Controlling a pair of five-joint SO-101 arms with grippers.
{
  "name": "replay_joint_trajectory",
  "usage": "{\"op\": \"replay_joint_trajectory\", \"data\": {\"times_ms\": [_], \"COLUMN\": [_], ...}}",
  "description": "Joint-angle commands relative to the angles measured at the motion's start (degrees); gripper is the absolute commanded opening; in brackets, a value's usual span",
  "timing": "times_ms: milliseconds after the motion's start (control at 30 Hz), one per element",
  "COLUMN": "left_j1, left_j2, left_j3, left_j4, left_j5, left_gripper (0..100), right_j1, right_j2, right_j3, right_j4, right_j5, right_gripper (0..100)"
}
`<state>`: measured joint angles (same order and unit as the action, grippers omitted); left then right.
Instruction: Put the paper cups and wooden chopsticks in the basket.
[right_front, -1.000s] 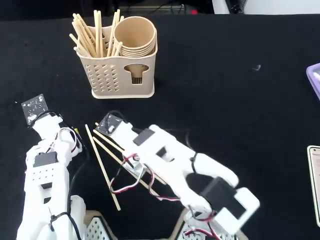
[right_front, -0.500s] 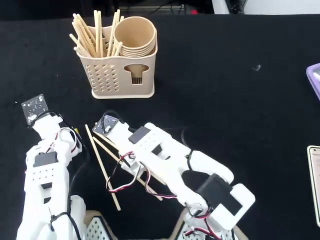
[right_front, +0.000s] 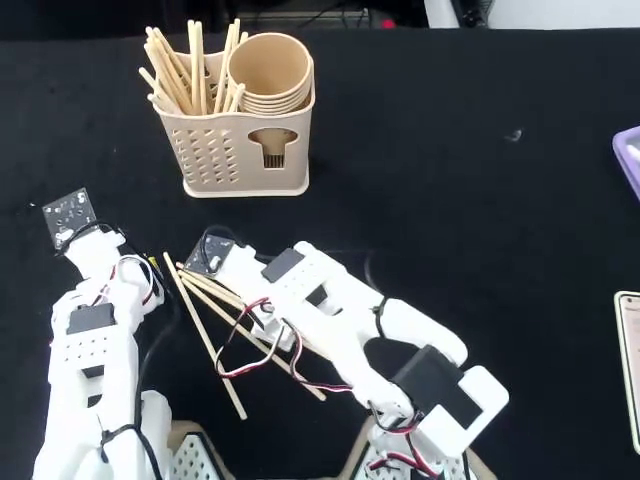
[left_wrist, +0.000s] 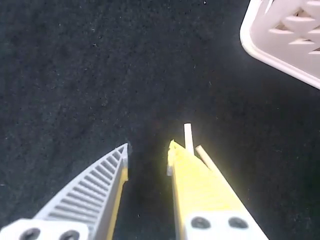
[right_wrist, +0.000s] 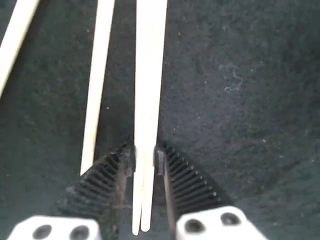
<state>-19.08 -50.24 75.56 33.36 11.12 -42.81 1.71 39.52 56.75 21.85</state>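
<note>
Black worktop (right_front: 450, 250) carries one beige basket (right_front: 215, 155) holding stacked tan paper cups (right_front: 270, 70) and a chopstick bundle (right_front: 185, 70). Four pale loose chopsticks (right_front: 205, 340) lie nearby; right claw (right_wrist: 145, 160) pinches two, left claw (left_wrist: 147, 160) gapes apart.

place: robotics lab bench | evidence: black-clothed table (right_front: 500, 260), wired robot arm (right_front: 330, 310)
</note>
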Motion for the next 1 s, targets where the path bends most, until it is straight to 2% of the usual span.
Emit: {"op": "replay_joint_trajectory", "data": {"times_ms": [0,100,200,300,467,633,767,967], "left_j1": [0.5,0.5,0.4,0.4,0.4,0.4,0.4,0.4], "left_j2": [-1.1,-1.1,-1.2,-1.2,-1.3,-1.3,-1.3,-1.4], "left_j3": [-0.7,-0.7,-0.7,-0.7,-0.7,-0.7,-0.7,-0.7], "left_j4": [-0.3,-0.3,-0.2,-0.2,-0.2,-0.2,-0.2,-0.2], "left_j5": [0.2,0.2,0.2,0.2,0.2,0.2,0.2,0.2], "left_gripper": [14,14,14,14,14,14,14,14], "right_j1": [-0.4,1.8,5.6,8.2,8.2,8.2,8.0,1.8], "right_j2": [-2.4,-7.3,-12.4,-15.3,-14.7,-12.6,-16.0,-32.1], "right_j3": [-2.8,-5.1,-4.3,-0.7,5.4,4.4,-3.2,-20.7], "right_j4": [5.5,11.2,12.2,10.6,3.5,0.7,7.9,20.8], "right_j5": [0.6,0.6,1.1,1.1,1.1,0.6,0.5,-2.7], "right_gripper": [1.1,1.1,1.1,1.1,1.1,1.1,1.1,1.1]}}
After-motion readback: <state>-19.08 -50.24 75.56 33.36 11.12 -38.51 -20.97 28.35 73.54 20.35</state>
